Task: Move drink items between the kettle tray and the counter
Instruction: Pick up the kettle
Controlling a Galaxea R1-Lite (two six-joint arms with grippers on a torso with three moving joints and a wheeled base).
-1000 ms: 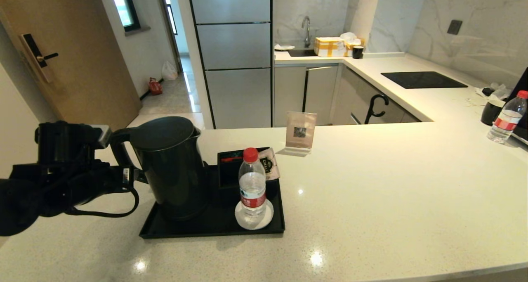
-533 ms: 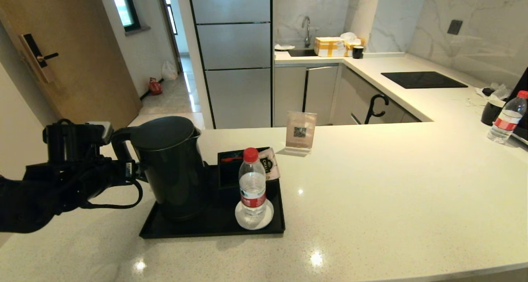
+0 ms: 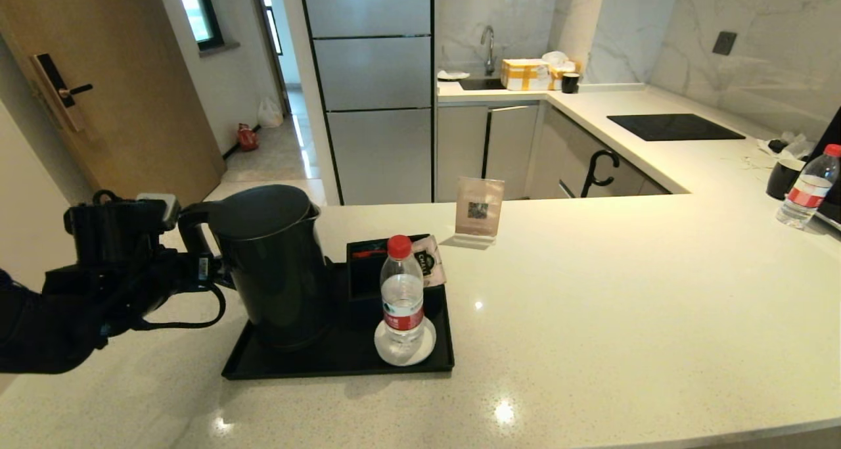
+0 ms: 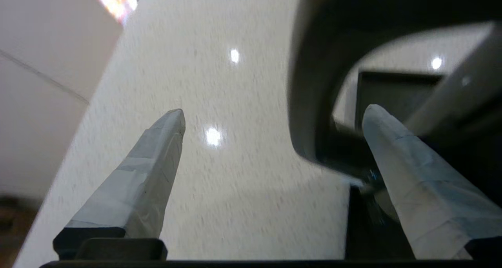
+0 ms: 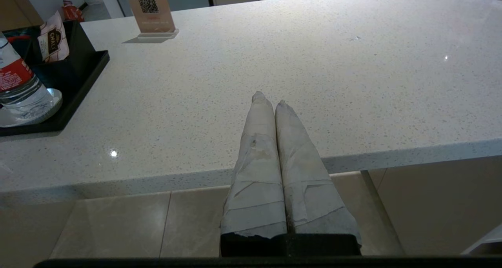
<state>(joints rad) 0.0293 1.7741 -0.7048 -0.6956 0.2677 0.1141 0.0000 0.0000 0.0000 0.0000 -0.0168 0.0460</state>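
The right gripper hangs parked just off the near edge of the counter, its taped fingers pressed together on nothing.

On the tray's left side the left gripper has come in toward the kettle over the last second and spread its jaws wide. One fingertip now sits inside the loop of the handle, the other outside it over bare counter — nothing is clamped yet. To my eye that means the grasp is lined up, and a close on the handle is what remains before the kettle can leave the kettle tray (it stands on the tray's left half).

The water bottle stands on the white coaster at the tray's near right corner, red cap, red label — its print too small to read. Behind it a sachet leans at the compartment box; its dark logo seems to read "CHALI". Beyond the tray's far edge a small card stand shows a QR code. A second bottle stands at the counter's far right end.
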